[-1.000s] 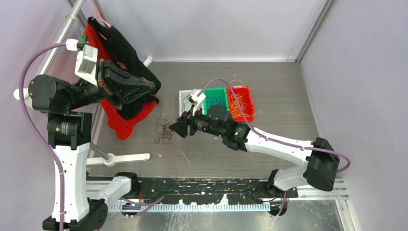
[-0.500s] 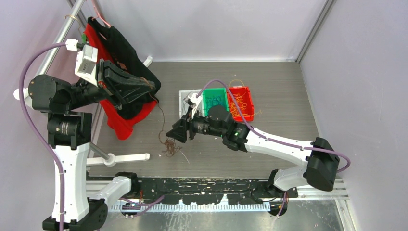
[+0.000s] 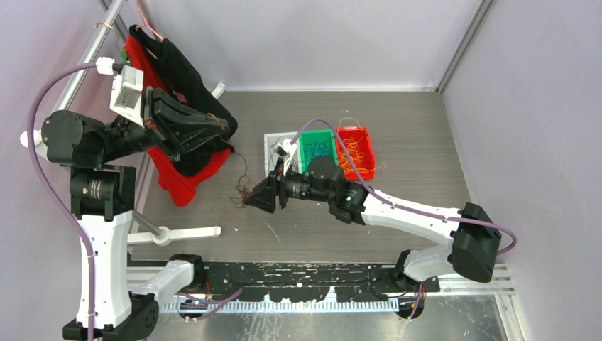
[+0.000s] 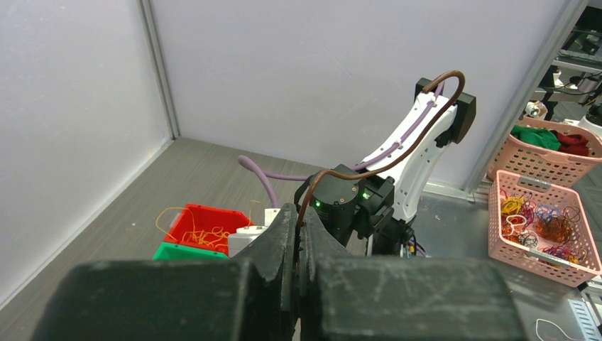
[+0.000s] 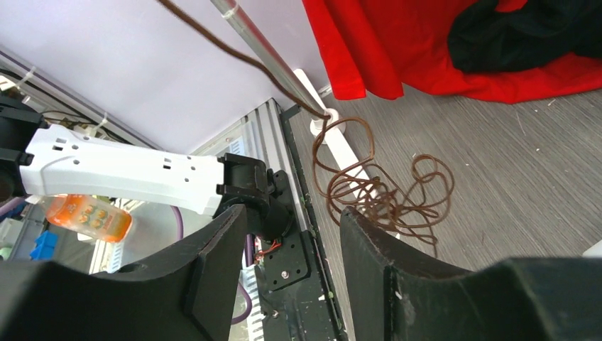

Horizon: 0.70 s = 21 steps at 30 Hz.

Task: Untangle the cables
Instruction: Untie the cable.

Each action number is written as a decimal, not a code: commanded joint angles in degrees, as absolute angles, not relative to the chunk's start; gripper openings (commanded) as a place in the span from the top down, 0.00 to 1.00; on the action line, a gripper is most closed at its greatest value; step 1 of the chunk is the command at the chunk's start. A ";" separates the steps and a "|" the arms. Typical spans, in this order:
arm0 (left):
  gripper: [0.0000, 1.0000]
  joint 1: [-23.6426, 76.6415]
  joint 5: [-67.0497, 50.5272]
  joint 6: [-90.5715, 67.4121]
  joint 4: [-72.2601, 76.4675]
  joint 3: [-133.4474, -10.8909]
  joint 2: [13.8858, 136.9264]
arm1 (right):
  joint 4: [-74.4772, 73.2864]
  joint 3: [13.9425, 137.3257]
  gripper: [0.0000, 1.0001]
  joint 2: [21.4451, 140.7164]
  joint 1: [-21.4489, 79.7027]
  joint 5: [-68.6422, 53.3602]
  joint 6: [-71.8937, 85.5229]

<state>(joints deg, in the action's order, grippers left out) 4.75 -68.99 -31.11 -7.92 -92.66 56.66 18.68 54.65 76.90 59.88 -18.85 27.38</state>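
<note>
A small tangle of dark brown cables (image 3: 243,193) hangs well above the table, left of centre. One brown strand (image 3: 245,169) rises from it to my left gripper (image 3: 230,128), which is raised and shut on that strand. In the left wrist view the strand (image 4: 369,167) curves up out of the shut left gripper (image 4: 299,217). My right gripper (image 3: 250,202) is beside the tangle, just to its right, and open. In the right wrist view the loops (image 5: 387,192) lie just beyond the open right gripper (image 5: 294,213), with nothing between its fingers.
A green bin (image 3: 317,145) and a red bin (image 3: 357,153) holding orange strands stand behind the right arm, beside a white tray (image 3: 272,144). Red and black cloths (image 3: 186,145) hang at the left over a white stand (image 3: 177,233). A pink basket (image 4: 546,224) sits off the table.
My right gripper has moved left and nearer, beside the tangle. The tangle dipped toward the front, then swung back up. The left gripper has stayed put.
</note>
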 commanded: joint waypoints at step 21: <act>1.00 4.94 -68.03 -31.91 -5.65 -95.80 56.51 | 19.86 58.71 0.49 79.65 60.01 -11.88 24.43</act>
